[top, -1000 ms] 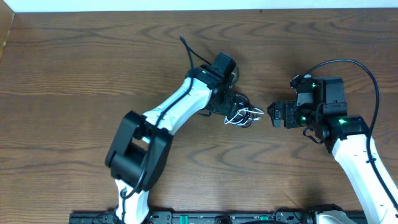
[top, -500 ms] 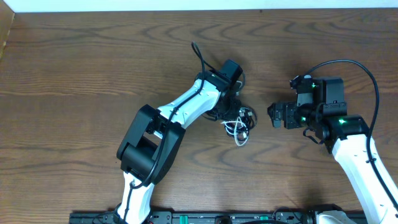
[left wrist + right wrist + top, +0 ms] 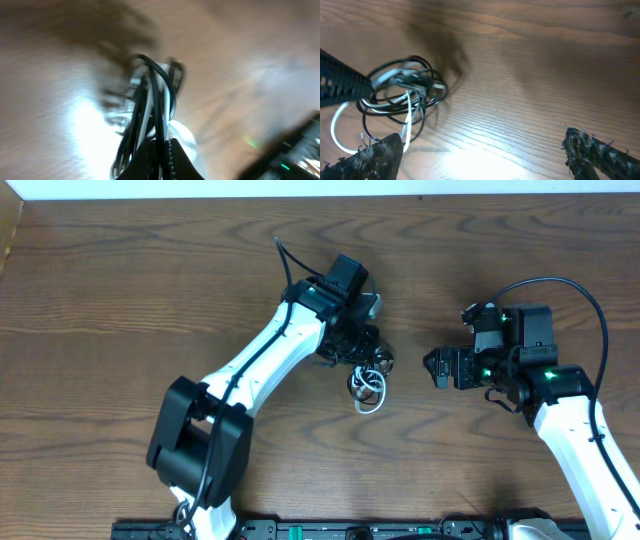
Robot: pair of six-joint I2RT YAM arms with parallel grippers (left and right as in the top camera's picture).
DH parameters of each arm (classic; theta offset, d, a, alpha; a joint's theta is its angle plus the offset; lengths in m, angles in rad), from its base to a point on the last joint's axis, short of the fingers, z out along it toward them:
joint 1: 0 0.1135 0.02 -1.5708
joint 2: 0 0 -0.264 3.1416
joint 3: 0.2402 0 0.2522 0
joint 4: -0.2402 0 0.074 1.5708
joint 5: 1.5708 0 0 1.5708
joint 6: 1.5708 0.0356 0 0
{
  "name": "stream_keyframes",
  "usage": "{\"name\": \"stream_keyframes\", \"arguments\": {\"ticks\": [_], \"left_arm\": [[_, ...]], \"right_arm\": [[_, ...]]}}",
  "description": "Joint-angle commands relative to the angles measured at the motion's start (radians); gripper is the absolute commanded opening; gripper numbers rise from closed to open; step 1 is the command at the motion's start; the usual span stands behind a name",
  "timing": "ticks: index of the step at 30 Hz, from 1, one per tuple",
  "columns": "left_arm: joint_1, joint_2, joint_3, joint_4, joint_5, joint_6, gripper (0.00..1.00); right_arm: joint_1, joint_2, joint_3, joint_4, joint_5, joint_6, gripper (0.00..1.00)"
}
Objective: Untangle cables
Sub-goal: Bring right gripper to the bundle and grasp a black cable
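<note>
The cables (image 3: 368, 383) are hanging as a small black-and-white knot near the middle of the table (image 3: 120, 300), a little toward its right edge. The left pincer (image 3: 371, 361) is pinching the knot at its upper end. In the left wrist view its fingers (image 3: 172, 160) are pressing together on several strands (that view is badly blurred). The knot's long axis is running from the far edge toward the near edge. A white loop (image 3: 366, 402) is pointing at the near edge and is lying on or just above the wood; which one cannot be told. The right pincer (image 3: 431, 366) is hovering just beside the knot on the right-edge side, apart from it. Its jaws are standing spread and holding nothing. From the right wrist, the cables (image 3: 400, 95) are showing as loose loops in front of the right pincer (image 3: 480, 155).
</note>
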Motion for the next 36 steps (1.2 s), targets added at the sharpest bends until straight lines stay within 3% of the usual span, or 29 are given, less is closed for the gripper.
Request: {"name": "stream_keyframes", "arguments": {"ticks": [1,5,11,15,21,31,36], "left_arm": [[-0.019,0.001,0.000,-0.016,0.181,0.048,0.08],[-0.038,0.001,0.000,-0.016,0.248,0.097,0.08],[-0.045,0.002,0.000,-0.017,0.229,0.111,0.07],[-0.045,0.002,-0.001,-0.029,0.163,0.111,0.07],[-0.045,0.002,-0.009,-0.051,0.133,0.111,0.08],[-0.060,0.002,-0.018,-0.053,0.132,0.111,0.07],[-0.069,0.002,-0.036,-0.057,0.111,0.111,0.07]], "right_arm": [[0.005,0.027,0.018,0.007,-0.063,0.010,0.99],[0.005,0.072,0.018,0.004,-0.064,0.010,0.99],[0.029,0.171,0.018,0.008,-0.142,0.009,0.99],[0.057,0.229,0.018,0.004,-0.146,0.020,0.92],[0.097,0.293,0.018,0.002,-0.146,0.108,0.73],[0.183,0.400,0.018,0.039,-0.134,0.351,0.72],[0.192,0.439,0.018,0.066,-0.105,0.443,0.40]]}}
